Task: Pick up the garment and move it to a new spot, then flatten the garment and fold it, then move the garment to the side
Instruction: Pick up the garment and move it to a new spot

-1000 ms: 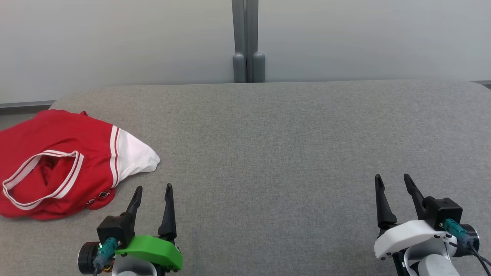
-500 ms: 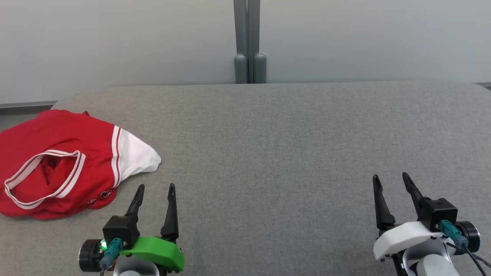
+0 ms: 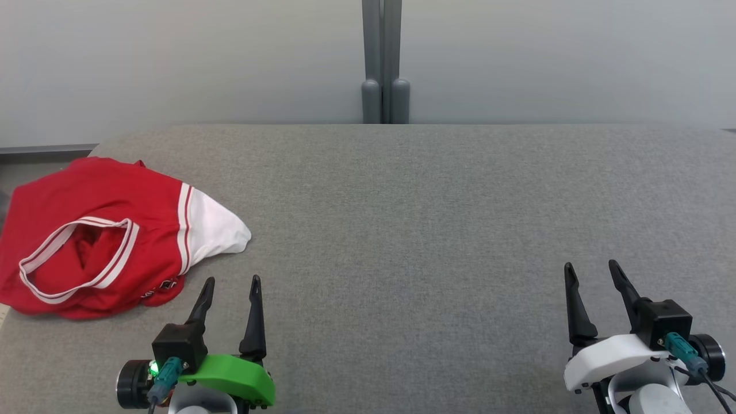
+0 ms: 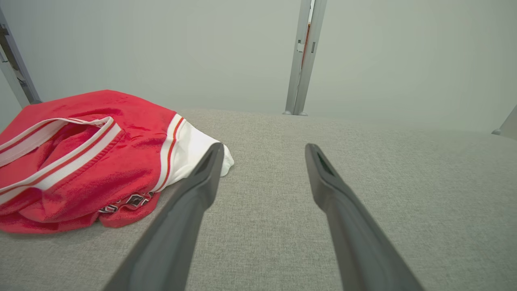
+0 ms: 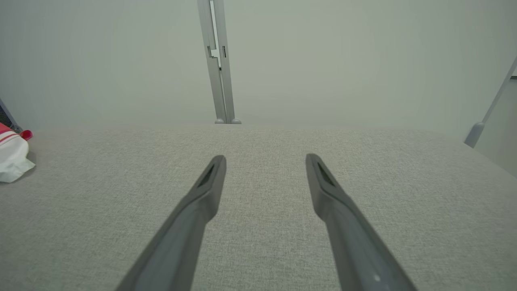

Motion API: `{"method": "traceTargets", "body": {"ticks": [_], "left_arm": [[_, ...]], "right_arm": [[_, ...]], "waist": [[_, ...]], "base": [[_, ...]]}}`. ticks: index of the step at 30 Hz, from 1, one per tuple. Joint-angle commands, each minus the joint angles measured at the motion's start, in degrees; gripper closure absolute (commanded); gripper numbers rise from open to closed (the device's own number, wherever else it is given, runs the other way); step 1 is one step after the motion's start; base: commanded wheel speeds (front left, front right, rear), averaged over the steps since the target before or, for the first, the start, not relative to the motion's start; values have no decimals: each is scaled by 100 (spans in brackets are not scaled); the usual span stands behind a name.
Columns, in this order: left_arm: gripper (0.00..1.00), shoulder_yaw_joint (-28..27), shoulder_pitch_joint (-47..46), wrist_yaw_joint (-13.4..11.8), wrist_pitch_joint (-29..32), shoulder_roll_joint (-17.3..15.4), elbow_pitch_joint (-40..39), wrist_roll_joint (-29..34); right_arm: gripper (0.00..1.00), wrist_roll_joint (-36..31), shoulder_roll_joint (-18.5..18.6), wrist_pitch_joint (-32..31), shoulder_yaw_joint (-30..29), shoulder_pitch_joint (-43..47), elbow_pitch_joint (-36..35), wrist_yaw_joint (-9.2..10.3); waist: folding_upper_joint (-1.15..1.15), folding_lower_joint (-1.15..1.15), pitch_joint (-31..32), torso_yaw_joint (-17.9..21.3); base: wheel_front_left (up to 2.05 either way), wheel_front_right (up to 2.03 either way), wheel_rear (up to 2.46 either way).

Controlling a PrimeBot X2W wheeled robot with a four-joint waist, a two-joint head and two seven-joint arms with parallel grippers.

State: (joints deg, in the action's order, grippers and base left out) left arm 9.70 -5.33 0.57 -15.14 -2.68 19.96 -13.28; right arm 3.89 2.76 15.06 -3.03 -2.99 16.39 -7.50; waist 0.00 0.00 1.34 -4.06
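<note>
The left claw (image 3: 232,280) stands wide, its two dark fingers apart and holding nothing, low over the near left part of the desk (image 3: 402,230). The right claw (image 3: 591,265) is also wide and empty, at the near right, well apart from any object. Just beyond the left claw and to its left lies the red garment (image 3: 103,201), crumpled at the left edge of the desk, with a white panel (image 3: 215,230) pointing to the right and a striped trim (image 3: 122,247) that makes an open loop on top. In the left wrist view the white corner shows just behind the tip of one finger. The step in hand, I judge, is the first pick. To do it well, the left claw should turn a little to the left and come down on a raised fold of the red cloth, not on the thin flat white corner. The lift should be high enough that the cloth hangs free before it goes toward the bare middle of the desk.
</note>
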Motion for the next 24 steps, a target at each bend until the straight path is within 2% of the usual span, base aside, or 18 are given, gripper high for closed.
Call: {"method": "traceTargets", "body": {"ticks": [1, 6, 19, 24], "left_arm": [[0, -18, -38, -17, -2, -38, -9, 40], [0, -57, -6, -13, -2, -37, -3, 98], [0, -371, 92, 43, 0, -35, 23, 278], [0, -519, 118, 32, 0, -36, 1, 295]], "right_arm": [[0, -10, 22, 18, -10, 42, -35, 1], [0, -8, 22, 18, -43, 101, -79, 2], [0, 125, 22, 18, 114, 145, -132, 2], [0, 156, 21, 18, 204, 115, -147, 2]], "waist": [[0, 0, 2, -143], [0, 0, 8, -566], [0, 0, 60, -2047], [0, 0, 33, -2486]], "base": [[0, 0, 0], [0, 0, 0], [0, 0, 0], [0, 0, 0]]}}
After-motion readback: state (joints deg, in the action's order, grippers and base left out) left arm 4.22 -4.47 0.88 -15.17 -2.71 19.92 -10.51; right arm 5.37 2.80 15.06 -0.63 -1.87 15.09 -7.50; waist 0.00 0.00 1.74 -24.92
